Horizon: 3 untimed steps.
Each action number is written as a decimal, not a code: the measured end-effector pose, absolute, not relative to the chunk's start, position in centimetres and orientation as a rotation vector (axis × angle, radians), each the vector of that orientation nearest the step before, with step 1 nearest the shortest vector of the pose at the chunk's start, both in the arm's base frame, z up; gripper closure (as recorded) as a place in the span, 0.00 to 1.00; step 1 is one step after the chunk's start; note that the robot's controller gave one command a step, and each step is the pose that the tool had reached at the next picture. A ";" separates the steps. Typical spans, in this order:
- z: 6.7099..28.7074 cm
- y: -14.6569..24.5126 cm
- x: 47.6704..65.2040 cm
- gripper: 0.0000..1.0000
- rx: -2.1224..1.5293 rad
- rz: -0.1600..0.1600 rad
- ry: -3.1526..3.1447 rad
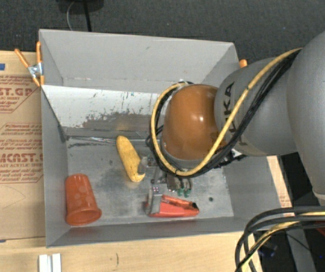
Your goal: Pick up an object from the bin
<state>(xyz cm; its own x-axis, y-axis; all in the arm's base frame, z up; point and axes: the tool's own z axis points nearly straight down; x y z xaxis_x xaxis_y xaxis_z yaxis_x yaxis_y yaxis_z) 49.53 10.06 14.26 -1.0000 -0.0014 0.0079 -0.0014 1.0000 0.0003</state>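
My gripper point(163, 181) hangs low over the bin's front middle, mostly hidden under the arm's orange dome. Just below it lies a flat red-orange thing point(176, 208) with a grey metal end, close to the front wall. It lies right under the gripper's lower end, and I cannot tell whether they touch. To the gripper's left lies a yellow corn-cob-shaped thing point(129, 158), its lower end near the gripper.
An orange plastic cup point(81, 200) lies on its side in the front left corner. The arm and its cables cover the bin's right half.
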 end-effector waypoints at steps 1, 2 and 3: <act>14.7 10.0 49.7 0.00 0.001 -0.002 -3.141; 11.3 5.8 49.1 0.00 0.093 -0.004 -3.142; 7.6 2.9 49.3 1.00 0.026 -0.002 -3.138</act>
<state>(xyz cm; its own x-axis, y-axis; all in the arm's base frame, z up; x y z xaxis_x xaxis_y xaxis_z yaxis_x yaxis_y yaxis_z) 49.28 2.94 7.62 -0.9999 -0.0168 0.0034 -0.0168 0.9999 0.0013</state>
